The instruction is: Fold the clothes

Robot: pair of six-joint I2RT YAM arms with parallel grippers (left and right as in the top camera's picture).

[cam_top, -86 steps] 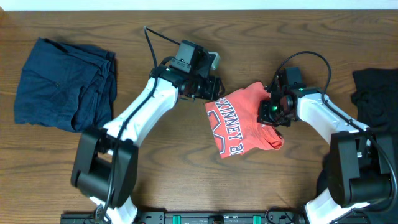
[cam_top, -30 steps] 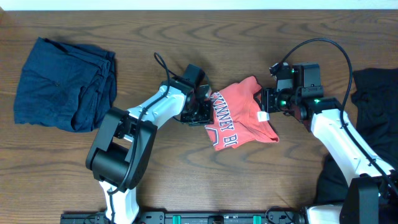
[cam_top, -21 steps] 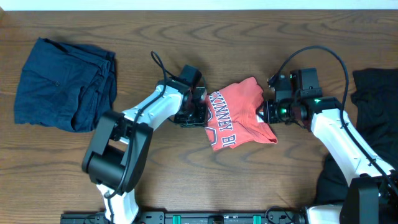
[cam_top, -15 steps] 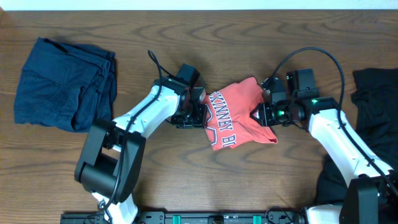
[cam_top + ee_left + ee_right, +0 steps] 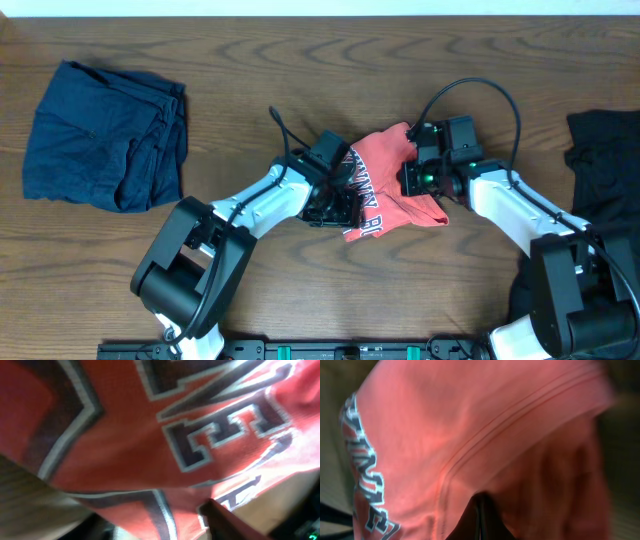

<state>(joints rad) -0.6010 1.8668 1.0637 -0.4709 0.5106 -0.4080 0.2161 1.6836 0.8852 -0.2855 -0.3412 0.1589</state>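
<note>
Right gripper (image 5: 407, 184) has closed on the bunched coral T-shirt (image 5: 382, 162).

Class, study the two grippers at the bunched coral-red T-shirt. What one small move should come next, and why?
Probably the right gripper should draw its pinched hem gently rightward: the coral-red short-sleeved T-shirt lies crumpled, lettering creased, and it must be spread flat before any fold.

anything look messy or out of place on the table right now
The coral-red T-shirt at the centre is a crumpled lump, its lettering skewed and partly hidden. The navy garment at left lies folded in a rough square, and the black garment runs off the right edge.
</note>
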